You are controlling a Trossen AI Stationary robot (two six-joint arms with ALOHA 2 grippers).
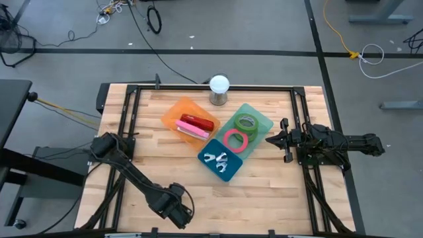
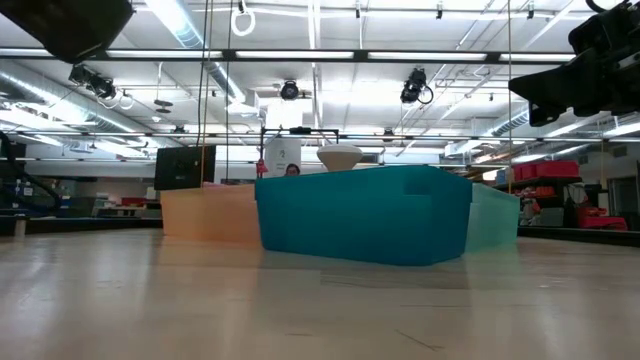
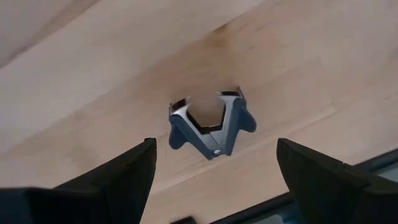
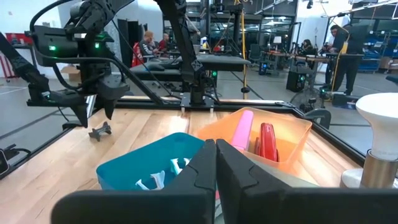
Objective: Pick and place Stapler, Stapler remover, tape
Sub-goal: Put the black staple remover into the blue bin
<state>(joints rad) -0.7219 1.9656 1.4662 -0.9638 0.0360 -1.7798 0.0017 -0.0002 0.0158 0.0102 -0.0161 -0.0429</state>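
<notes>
With its fingers spread wide, the left gripper (image 3: 214, 171) hovers over a blue staple remover (image 3: 211, 124) on the table's near-left corner, so a descent and pinch looks next, while the right gripper (image 4: 216, 163) waits closed at far right.

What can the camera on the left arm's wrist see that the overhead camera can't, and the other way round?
Only the left wrist view shows a blue staple remover lying on the bare wood, with the left claw open above it. Only the high view shows the three bins: orange bin with the red stapler, green bin with tape rolls, blue bin with staple removers, plus the right claw waiting beside them. Both show the wooden table.
</notes>
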